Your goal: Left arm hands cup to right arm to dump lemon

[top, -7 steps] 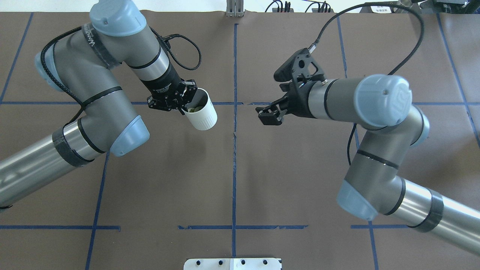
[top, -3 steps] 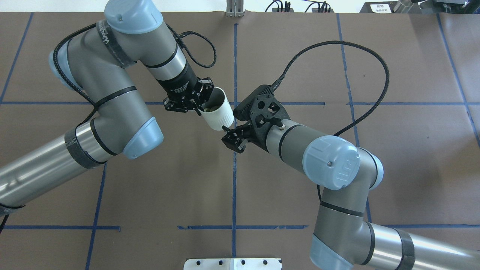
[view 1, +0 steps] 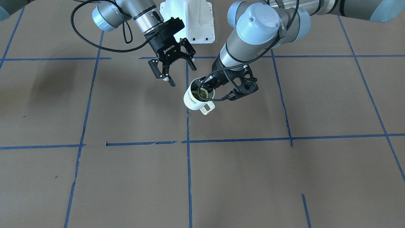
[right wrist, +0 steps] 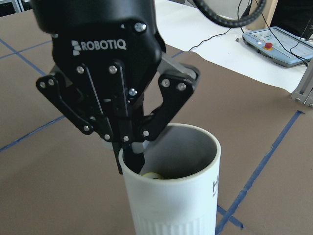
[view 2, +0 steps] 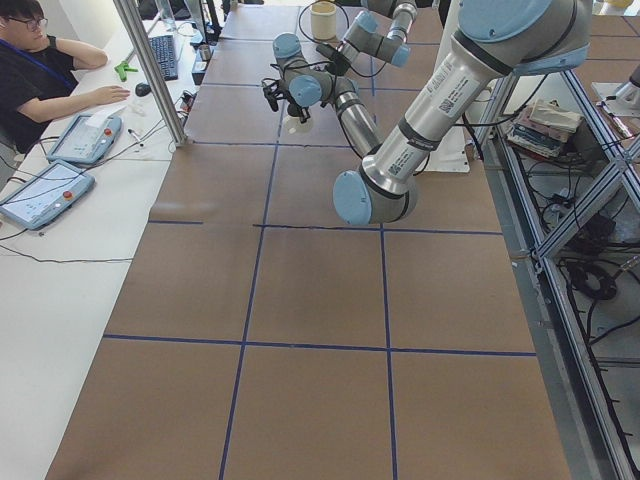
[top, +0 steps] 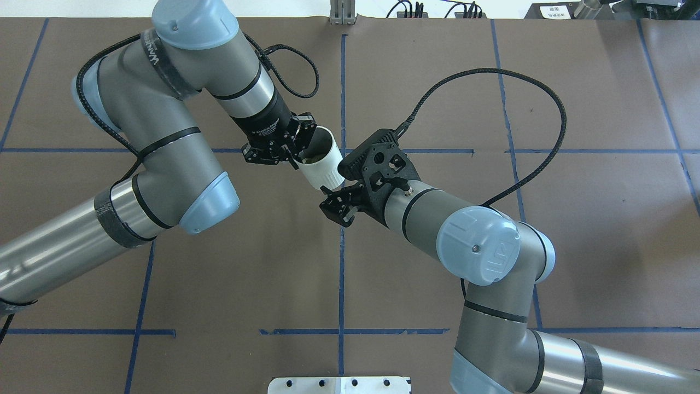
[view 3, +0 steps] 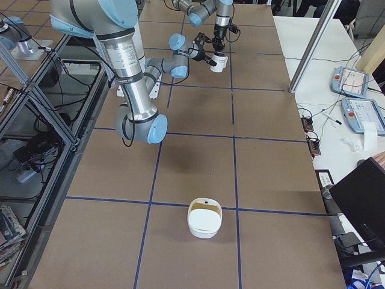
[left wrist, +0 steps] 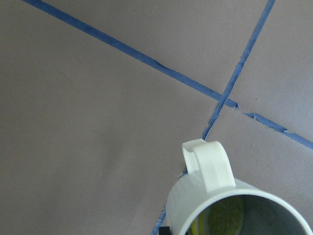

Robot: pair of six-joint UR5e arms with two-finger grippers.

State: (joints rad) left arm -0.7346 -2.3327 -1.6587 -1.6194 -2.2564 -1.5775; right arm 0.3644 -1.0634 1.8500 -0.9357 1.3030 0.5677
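The white cup [top: 326,168] hangs tilted over the table's middle, its "HOME" lettering and handle [view 1: 207,108] facing the front camera. My left gripper [top: 299,155] is shut on its rim, one finger inside, which shows plainly in the right wrist view as the left gripper [right wrist: 130,159] clamped on the cup [right wrist: 171,205]. The yellow-green lemon [view 1: 202,92] lies inside, and the left wrist view shows the lemon [left wrist: 220,223] too. My right gripper [view 1: 183,76] stands open just beside the cup's base, a small gap between them. In the overhead view the right gripper [top: 329,201] sits below the cup.
Brown table paper carries a grid of blue tape lines [top: 341,262]. A white bowl-like container [view 3: 204,218] stands far off near the table's right end. A person [view 2: 40,70] sits at a side desk with tablets. The robot's white base [view 1: 190,22] is behind the grippers.
The right arm swung in from the right until its open gripper is beside the cup. The left arm carried the cup a little rightward, towards the centre line.
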